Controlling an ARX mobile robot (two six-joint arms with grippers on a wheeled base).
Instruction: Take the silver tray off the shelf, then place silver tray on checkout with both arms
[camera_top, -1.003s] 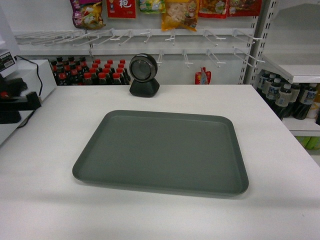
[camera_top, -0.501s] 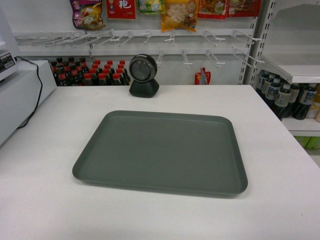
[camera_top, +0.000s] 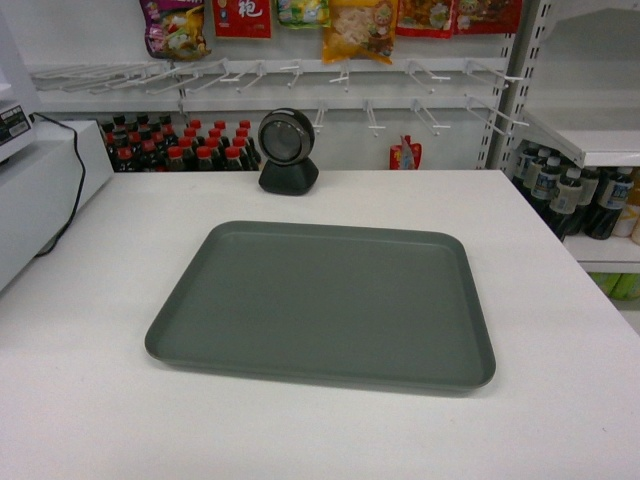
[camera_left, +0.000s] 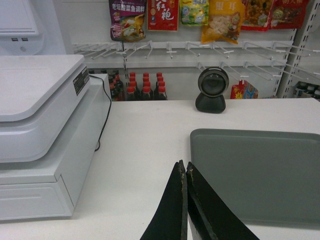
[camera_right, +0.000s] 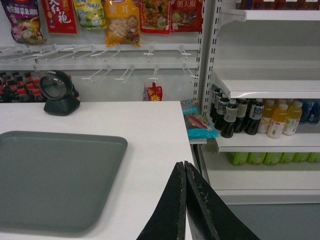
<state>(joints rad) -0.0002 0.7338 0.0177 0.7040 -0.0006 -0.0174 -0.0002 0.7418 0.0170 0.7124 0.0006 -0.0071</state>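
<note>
- White casing of a checkout register (camera_left: 40, 115) fills the far left of the left wrist view, its black cable (camera_left: 102, 115) trailing down to the countertop.
- Just right of it, the left gripper (camera_left: 185, 172) hangs above the bare checkout (camera_left: 145, 150), its thin black fingers pressed together and holding nothing, clear of the tray's left rim.
- At centre, the dark grey tray (camera_top: 325, 305) lies flat on the checkout, all four corners on the white surface and well inside its edges; neither arm shows in the head view.
- Behind the tray stands a black round barcode scanner (camera_top: 288, 150), with red-capped bottles (camera_top: 180, 145) and hanging snack packets (camera_top: 360, 25) on the wall beyond.
- Right of the tray, the right gripper (camera_right: 184, 172) hovers near the counter's right edge, fingers likewise closed and empty.
- Farther right, the shelf (camera_right: 270, 87) carries dark and yellow drink bottles (camera_right: 250, 117).
- The placement looks complete. The main risk from here is a closed fingertip dipping low enough to catch the low rim, which could slide the tray towards the scanner or the edge.
</note>
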